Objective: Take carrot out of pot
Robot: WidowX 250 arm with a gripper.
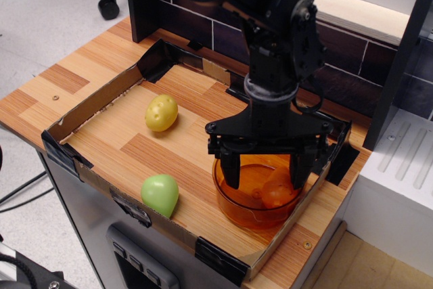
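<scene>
Wood-grain counter (74, 93) against a dark tiled back wall (203, 5); grey floor to the left, a chair caster (108, 7) at top. A low cardboard border (88, 109), taped at the corners with black tape, fences off a work area on the counter.

Single view, observation.image:

Black arm (277, 32) comes down from the top of frame, roughly vertical, wrist pointing straight down over the right side of the fenced area. Gripper (265, 172) hangs over the pot (233, 209), jaws spread wide. Left-of-frame finger (231, 170) dips inside the near-left part of the rim; the other finger (300, 169) stands at the right side of the pot. Both tips reach below rim level.

Carrot (276, 191) lies inside the pot, right of centre, seen partly through the translucent orange wall. It sits between the two fingers, closer to the right one. Contact with either finger cannot be made out; nothing is gripped.

Pot stands in the near-right corner of the border, close to the cardboard edge.

Yellow dimpled toy (161, 112) rests mid-area, well left of the pot. Light green toy (160, 195) lies near the front cardboard edge, left of the pot, apart from it.
</scene>
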